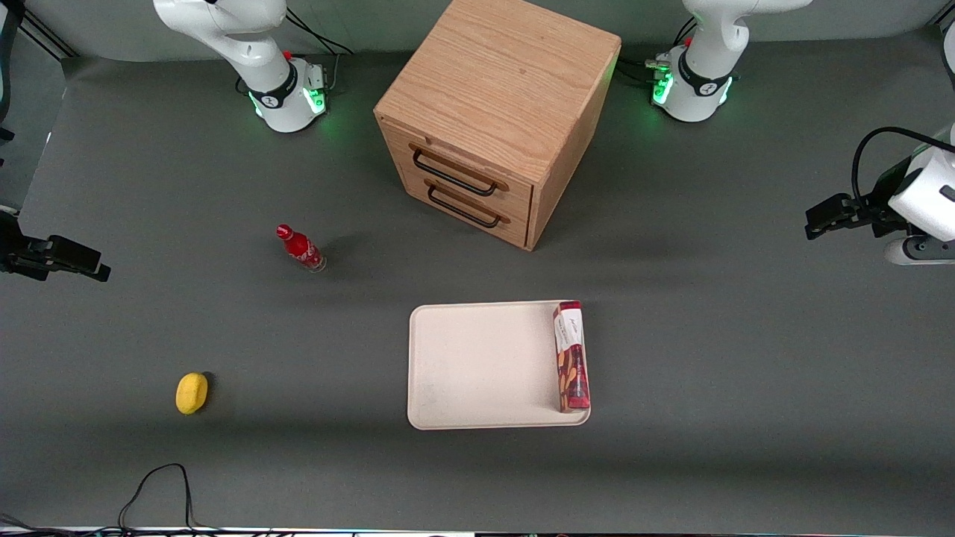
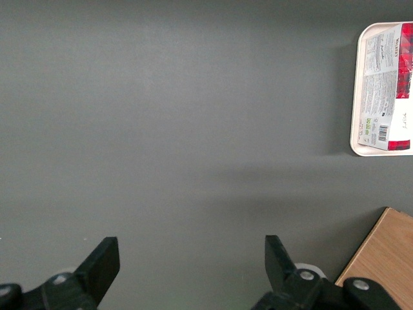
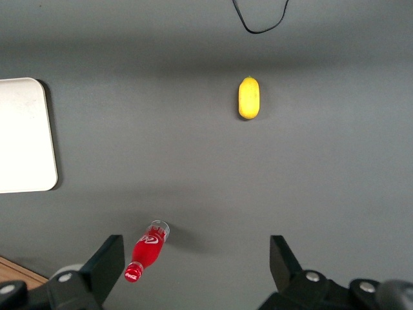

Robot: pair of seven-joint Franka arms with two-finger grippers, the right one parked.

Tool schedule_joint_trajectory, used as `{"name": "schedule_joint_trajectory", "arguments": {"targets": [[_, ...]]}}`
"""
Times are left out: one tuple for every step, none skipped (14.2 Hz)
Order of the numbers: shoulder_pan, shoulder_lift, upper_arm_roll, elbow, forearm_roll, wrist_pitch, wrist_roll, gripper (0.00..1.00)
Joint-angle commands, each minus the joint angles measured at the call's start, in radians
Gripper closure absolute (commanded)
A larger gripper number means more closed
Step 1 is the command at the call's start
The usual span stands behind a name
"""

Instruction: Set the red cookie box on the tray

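Note:
The red cookie box (image 1: 571, 356) lies flat on the cream tray (image 1: 477, 365), along the tray's short edge toward the working arm's end of the table. In the left wrist view the box (image 2: 386, 84) shows its white printed side, resting inside the tray's rim (image 2: 354, 97). My left gripper (image 1: 818, 218) hovers above bare table, well away from the tray toward the working arm's end. It is open (image 2: 189, 248), with nothing between its fingers. The tray (image 3: 22, 135) also shows in the right wrist view.
A wooden two-drawer cabinet (image 1: 492, 119) stands farther from the front camera than the tray; its corner (image 2: 384, 258) is well away from my gripper. A small red bottle (image 1: 300, 247) and a yellow lemon-like object (image 1: 192, 392) lie toward the parked arm's end. A black cable (image 1: 157, 492) loops near the front edge.

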Motion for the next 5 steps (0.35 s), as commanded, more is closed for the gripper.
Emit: {"name": "schedule_joint_trajectory", "arguments": {"targets": [[0.003,-0.001,0.001,0.023,-0.013,-0.028,0.019,0.00],[0.003,0.001,0.000,0.023,-0.013,-0.028,0.021,0.00],[0.003,-0.001,-0.002,0.021,-0.013,-0.030,0.022,0.00],[0.003,-0.001,-0.002,0.023,-0.013,-0.034,0.022,0.00],[0.003,-0.001,-0.003,0.023,-0.013,-0.034,0.022,0.00]]}}
